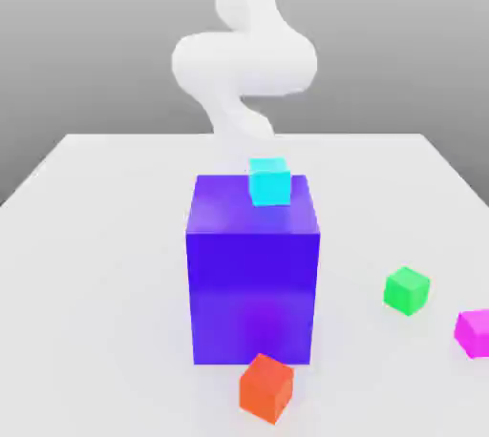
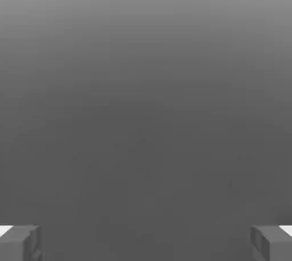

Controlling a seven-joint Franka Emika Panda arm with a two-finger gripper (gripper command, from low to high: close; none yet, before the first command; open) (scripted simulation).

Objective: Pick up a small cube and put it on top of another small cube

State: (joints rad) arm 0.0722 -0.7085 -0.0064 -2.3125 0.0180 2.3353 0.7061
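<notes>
On the white table (image 1: 105, 263), at the middle of the exterior view, stands a large blue-violet block (image 1: 253, 282), upright, square to the camera. A small cyan cube (image 1: 269, 181) sits on its top face, toward the far edge, a little to the exterior view's right of centre.

Near side: a small orange-red cube (image 1: 265, 387) rests on the table just in front of the large block's lower edge, turned at an angle; whether it touches the block cannot be told. To the exterior view's right, a small green cube (image 1: 407, 290) lies on the table, apart from the block. Farther right and slightly nearer, at the picture's edge, is the small magenta cube (image 1: 474, 333), partly cut off by the frame, resting on the table, apart from the green one.

Far side: the white arm (image 1: 244, 53) rises behind the large block, curving above the table's far edge. Only the green cube is near the magenta cube.

Hand view: the end effector (image 2: 146, 243) is released, its two grey fingers (image 2: 20, 243) spread to opposite corners of the picture with nothing between them. Behind them is plain grey background.
</notes>
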